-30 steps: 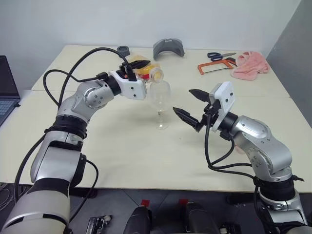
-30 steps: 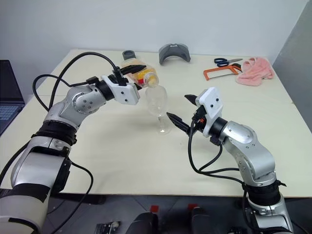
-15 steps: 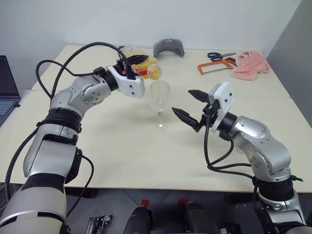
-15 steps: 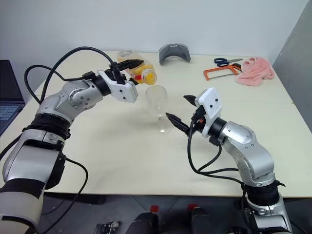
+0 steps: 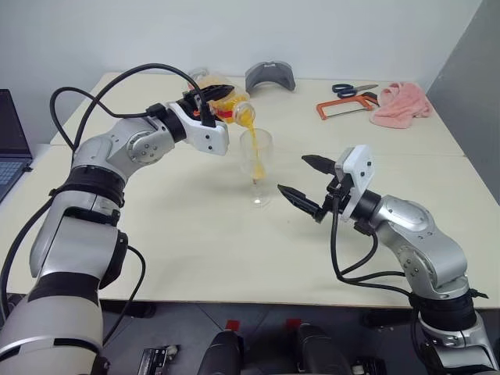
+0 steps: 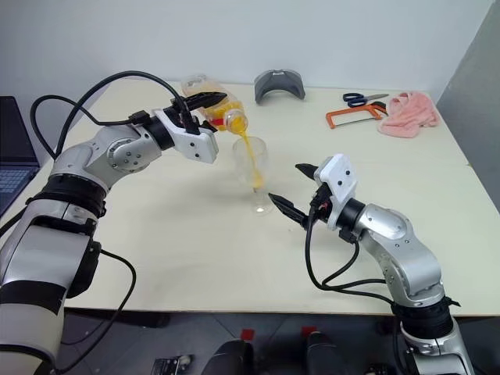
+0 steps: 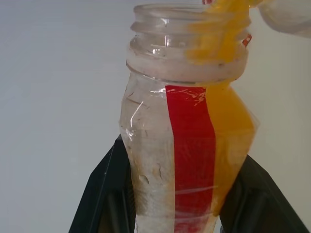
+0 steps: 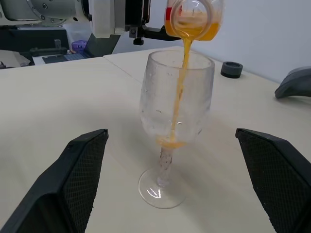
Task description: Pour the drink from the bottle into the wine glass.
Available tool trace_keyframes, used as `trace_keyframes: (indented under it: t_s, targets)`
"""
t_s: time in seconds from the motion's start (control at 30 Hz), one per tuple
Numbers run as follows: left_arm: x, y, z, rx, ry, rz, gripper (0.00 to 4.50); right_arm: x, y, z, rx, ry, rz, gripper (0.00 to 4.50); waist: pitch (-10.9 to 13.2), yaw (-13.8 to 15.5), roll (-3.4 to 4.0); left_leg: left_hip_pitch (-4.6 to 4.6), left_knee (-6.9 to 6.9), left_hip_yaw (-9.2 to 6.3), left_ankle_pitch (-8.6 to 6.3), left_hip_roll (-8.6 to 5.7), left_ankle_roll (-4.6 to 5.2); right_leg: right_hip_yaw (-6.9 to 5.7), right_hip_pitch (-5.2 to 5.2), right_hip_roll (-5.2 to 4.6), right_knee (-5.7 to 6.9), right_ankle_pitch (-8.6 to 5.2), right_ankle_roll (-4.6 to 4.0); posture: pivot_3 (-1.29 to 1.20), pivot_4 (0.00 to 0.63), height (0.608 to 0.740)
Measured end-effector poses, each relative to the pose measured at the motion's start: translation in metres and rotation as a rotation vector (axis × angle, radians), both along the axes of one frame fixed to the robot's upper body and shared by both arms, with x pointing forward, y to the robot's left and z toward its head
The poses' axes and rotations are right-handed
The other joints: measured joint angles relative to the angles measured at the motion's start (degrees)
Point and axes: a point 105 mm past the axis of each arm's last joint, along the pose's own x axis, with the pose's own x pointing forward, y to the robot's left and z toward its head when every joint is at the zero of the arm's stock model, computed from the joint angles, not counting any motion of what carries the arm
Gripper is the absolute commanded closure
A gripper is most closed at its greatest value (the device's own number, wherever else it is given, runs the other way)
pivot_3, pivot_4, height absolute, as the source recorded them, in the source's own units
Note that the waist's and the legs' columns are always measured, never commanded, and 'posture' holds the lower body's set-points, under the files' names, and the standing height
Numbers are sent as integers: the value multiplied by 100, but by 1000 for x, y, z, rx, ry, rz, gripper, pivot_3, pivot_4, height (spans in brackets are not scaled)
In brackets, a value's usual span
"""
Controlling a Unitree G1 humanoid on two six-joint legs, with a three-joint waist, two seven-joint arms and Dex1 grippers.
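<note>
Pour under way: left pincer (image 5: 221,95) clamped on tilted bottle (image 5: 231,111), drink (image 8: 181,82) streaming into barely filled wine glass (image 8: 176,109) at frame centre; right pincer (image 5: 306,180) apart, idle.

We see orange-yellow drink (image 8: 181,82), a red-striped clear bottle (image 7: 187,145), a clear wine glass (image 8: 175,126), a pink cloth (image 5: 401,103).

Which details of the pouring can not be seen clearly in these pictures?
- Bottle: its lower part is cut off by the left wrist view's edge, behind the left gripper's fingers; remaining drink unclear.
- Wine glass: fill level hard to read in the eye views, too small.
- Right gripper: open, near the glass; exact distance to it unclear.
</note>
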Motion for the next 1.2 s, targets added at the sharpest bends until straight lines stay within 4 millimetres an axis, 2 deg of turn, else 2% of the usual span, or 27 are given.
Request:
trace_keyframes:
  t_s: [1.2]
  targets:
    - [0, 1, 15, 48, -88, -5, 2815, 1, 0, 1, 19, 6, 1, 0, 0, 0, 0, 1, 6, 2, 2, -1, -3, 2, -4, 0, 16, 0, 0, 0, 150, 740]
